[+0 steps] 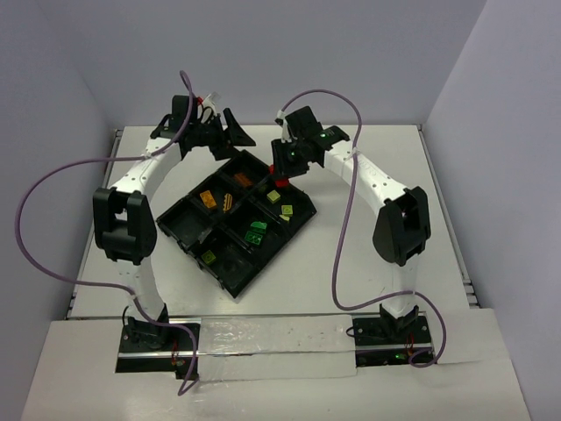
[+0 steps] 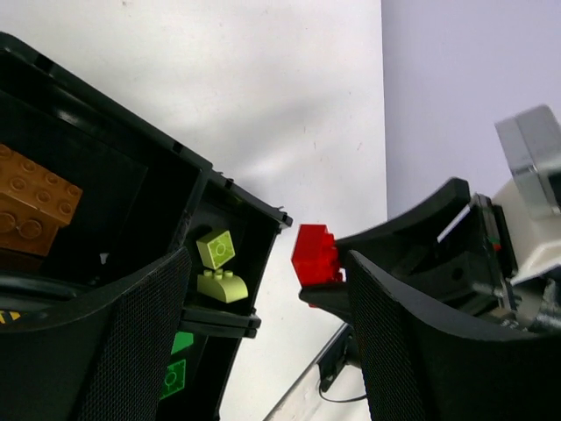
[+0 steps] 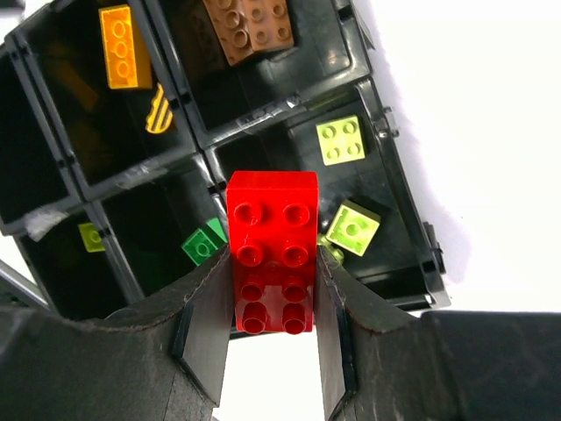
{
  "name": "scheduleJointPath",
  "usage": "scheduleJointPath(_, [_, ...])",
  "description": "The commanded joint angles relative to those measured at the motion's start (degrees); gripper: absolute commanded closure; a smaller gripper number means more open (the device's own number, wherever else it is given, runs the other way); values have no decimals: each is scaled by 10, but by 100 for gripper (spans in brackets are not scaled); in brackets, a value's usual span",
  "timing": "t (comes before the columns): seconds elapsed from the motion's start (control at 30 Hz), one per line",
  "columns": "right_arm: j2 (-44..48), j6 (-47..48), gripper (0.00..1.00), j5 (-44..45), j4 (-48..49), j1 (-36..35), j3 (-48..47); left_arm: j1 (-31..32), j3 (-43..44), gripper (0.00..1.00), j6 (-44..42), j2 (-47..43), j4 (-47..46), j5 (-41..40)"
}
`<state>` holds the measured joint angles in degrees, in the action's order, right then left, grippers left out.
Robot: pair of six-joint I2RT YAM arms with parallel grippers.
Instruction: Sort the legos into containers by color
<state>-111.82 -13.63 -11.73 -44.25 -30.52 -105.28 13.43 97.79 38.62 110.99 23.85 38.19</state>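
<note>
Right claw (image 3: 273,267) pinches the red plastic two-by-four brick (image 3: 272,219) above the black plastic compartment tray (image 3: 399,189). Left claw (image 2: 267,272) gapes wide, empty. I should carry the brick over an unoccupied compartment (image 3: 39,167), lower it inside, then release.

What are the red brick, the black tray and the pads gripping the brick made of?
Red brick: likely hard moulded plastic, glossy, with crisp studs and small highlights.
Black tray: thin plastic too, semi-glossy; its walls catch pale glints.
Pads of the right tool: matte and dull, possibly rubber or foam; the look leaves that open.
</note>
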Motion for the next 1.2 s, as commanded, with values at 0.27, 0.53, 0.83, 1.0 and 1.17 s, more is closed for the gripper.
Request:
scheduleJointPath(0.27, [78, 30, 100, 17, -14, -4, 40, 7, -16, 20, -17, -36, 35, -84])
scheduleJointPath(0.53, [26, 8, 100, 24, -21, -2, -39, 1, 7, 17, -49, -38, 55, -134])
scheduleJointPath(0.83, [-8, 4, 100, 26, -28, -2, -103, -7, 77, 16, -18, -27, 145, -216])
scheduleJointPath(1.0, [-56, -1, 100, 26, -45, -3, -159, -22, 124, 15, 36, -24, 186, -240])
scheduleJointPath(1.17, [-78, -3, 100, 20, -48, -3, -177, -26, 233, 15, 31, 28, 243, -221])
